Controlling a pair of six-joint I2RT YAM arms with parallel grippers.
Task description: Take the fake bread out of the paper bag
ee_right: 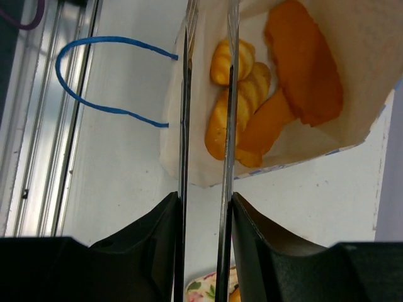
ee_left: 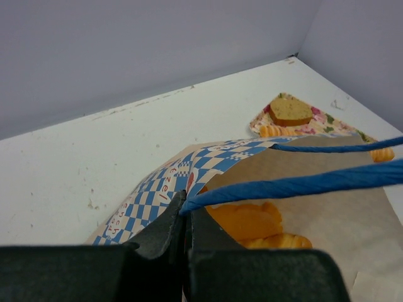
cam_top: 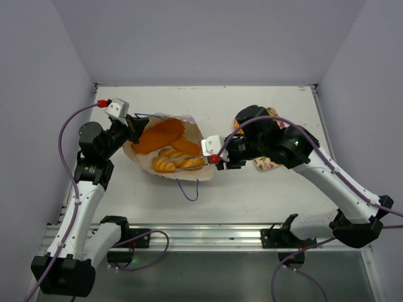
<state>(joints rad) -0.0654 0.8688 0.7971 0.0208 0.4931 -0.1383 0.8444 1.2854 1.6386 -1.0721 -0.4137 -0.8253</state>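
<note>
The paper bag lies open on its side at mid-table, with glossy orange fake bread inside: a long loaf and croissants. My left gripper is shut on the bag's blue cord handle at the checkered rim. My right gripper holds metal tongs that reach into the bag's mouth. In the right wrist view the tong blades run past the croissants, one blade along the bag's edge. Their tips are cut off by the frame.
A pink floral tray holding a brown bread slice sits right of the bag, mostly under my right arm. The bag's second blue handle loops toward the near rail. Walls enclose the table on three sides.
</note>
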